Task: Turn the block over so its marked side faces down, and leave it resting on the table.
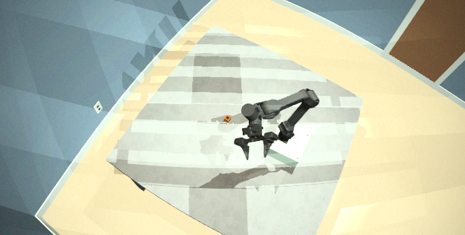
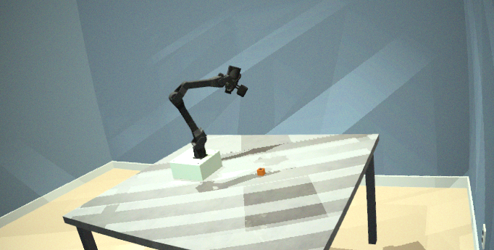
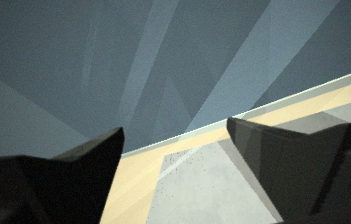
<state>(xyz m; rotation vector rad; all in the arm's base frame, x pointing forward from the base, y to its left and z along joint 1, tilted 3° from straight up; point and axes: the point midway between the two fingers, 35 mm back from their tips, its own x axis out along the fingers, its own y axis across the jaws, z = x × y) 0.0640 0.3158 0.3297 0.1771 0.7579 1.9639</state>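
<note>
A small orange block (image 1: pixel 227 118) (image 2: pixel 261 172) rests on the table (image 1: pixel 163 113) (image 2: pixel 159 207). A dark mark shows on its upper side in the top and exterior views. The block is not in the wrist view. My gripper (image 1: pixel 256 158) (image 3: pixel 176 127) is open, with its fingers wide apart and nothing between them. It is held high above the table, well away from the block. In the exterior view the gripper is at the raised end of the arm, and its fingers are hard to make out there.
The arm stands on a pale green and white base box (image 1: pixel 300 147) (image 2: pixel 186 172), beside the block's area. Striped light and shadows cross the table. A wall socket (image 1: pixel 98 107) and a brown door (image 1: pixel 433 28) lie beyond the table.
</note>
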